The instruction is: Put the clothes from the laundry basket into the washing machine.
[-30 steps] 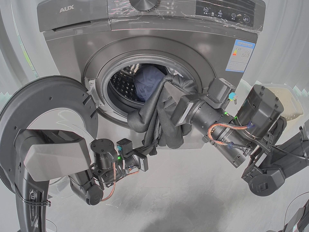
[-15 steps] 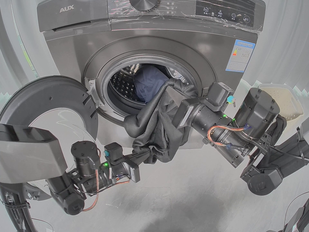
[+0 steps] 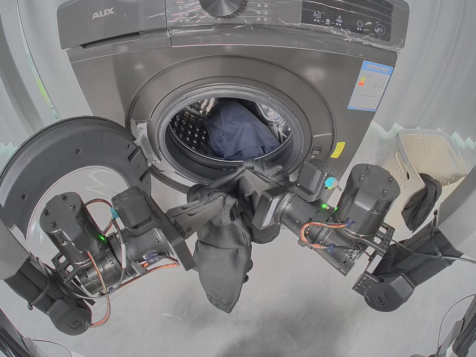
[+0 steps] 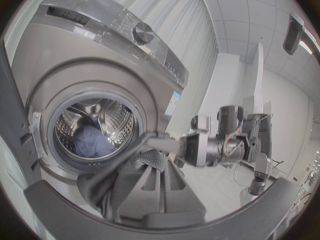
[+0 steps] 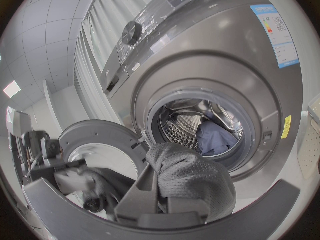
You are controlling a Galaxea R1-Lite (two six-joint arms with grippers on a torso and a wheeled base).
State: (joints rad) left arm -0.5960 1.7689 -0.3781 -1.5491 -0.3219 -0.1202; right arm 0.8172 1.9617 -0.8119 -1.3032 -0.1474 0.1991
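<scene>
A dark grey garment (image 3: 223, 254) hangs in front of the washing machine (image 3: 124, 75), just below its open drum mouth (image 3: 163, 145). Both grippers hold it at the top. My left gripper (image 3: 218, 207) is shut on its left side; the left wrist view shows the cloth (image 4: 146, 159) bunched over the gripper (image 4: 160, 165). My right gripper (image 3: 250, 187) is shut on the bunched right side, with the cloth (image 5: 190, 177) draped over the gripper (image 5: 163, 184). A blue garment (image 3: 238, 132) lies inside the drum. The laundry basket (image 3: 436, 149) stands at the right.
The round door (image 3: 64, 154) is swung open to the left, close behind my left arm. A dark cloth (image 3: 420, 202) hangs over the basket's front edge. Bare grey floor (image 3: 297, 303) lies under the hanging garment.
The right gripper has pulled back and down from the drum mouth, taking the dark garment out of the opening. The left arm has swung up and closer; the cloth now hangs toward the floor.
</scene>
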